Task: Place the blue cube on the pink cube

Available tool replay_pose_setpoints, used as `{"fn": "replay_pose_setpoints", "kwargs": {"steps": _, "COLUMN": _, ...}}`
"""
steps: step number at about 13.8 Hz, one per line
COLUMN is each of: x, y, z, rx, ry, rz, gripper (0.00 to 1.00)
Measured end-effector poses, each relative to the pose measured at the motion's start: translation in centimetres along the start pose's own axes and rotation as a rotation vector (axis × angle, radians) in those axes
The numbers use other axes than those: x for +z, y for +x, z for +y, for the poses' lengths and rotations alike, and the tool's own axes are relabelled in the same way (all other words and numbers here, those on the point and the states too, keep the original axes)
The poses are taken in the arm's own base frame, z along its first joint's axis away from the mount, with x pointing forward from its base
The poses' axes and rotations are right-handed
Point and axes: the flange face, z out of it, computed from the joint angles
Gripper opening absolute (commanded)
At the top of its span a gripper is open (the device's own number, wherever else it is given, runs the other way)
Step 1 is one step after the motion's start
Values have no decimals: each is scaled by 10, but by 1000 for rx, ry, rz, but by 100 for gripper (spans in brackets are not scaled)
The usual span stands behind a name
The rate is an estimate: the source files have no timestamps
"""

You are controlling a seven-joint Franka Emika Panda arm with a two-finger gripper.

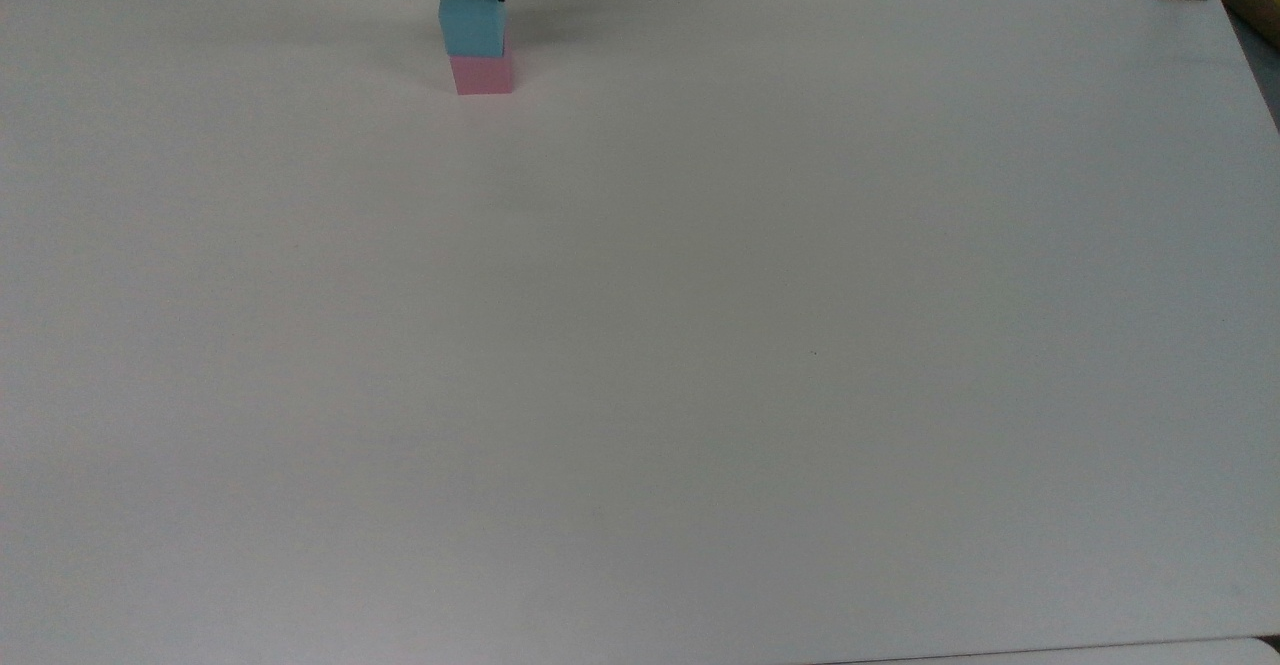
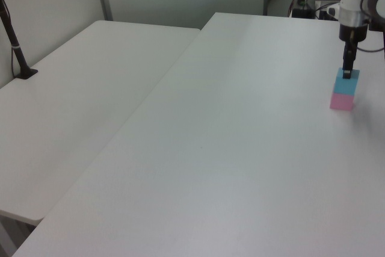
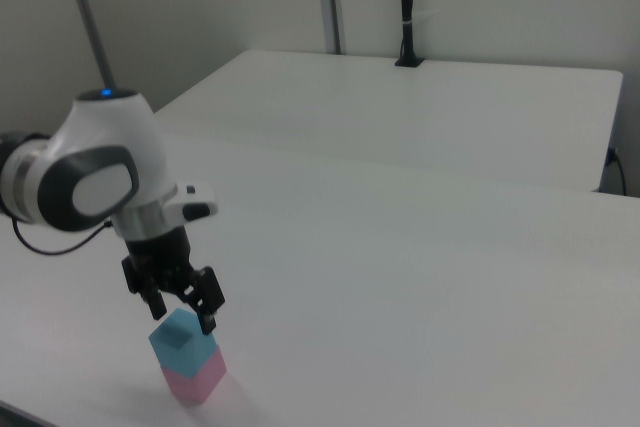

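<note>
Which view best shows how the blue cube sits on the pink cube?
The right view: blue cube sits slightly askew on pink cube, top and sides visible. Top and left views show one stacked side.

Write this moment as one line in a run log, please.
stage: after release | blue cube: stacked on pink cube | gripper: open, just above blue cube, apart from it | table: stack near the top view's upper edge

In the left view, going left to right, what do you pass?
Black post clamped to the side table → pale grey side table → white main table → small sky-blue foam cube stacked on the pale pink foam cube.
</note>
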Motion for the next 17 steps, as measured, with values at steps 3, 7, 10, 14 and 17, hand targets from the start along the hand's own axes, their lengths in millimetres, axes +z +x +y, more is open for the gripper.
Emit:
{"fn": "replay_pose_setpoints", "kwargs": {"steps": 3, "x": -73, "y": 8, "z": 11, "rx": 21, "ry": -9, "rz": -15, "gripper": 100}}
{"fn": "replay_pose_setpoints", "kwargs": {"steps": 7, "x": -205, "y": 8, "z": 3, "rx": 29, "ry": 12, "rz": 39, "gripper": 100}}
{"fn": "replay_pose_setpoints", "kwargs": {"steps": 10, "x": -268, "y": 15, "z": -2, "rx": 32, "ry": 47, "rz": 62, "gripper": 100}}
{"fn": "replay_pose_setpoints", "kwargs": {"steps": 14, "x": -278, "y": 54, "z": -8, "rx": 22, "ry": 51, "rz": 45, "gripper": 100}}
{"fn": "replay_pose_setpoints", "kwargs": {"steps": 17, "x": -256, "y": 96, "z": -20, "rx": 7, "ry": 42, "rz": 6, "gripper": 100}}
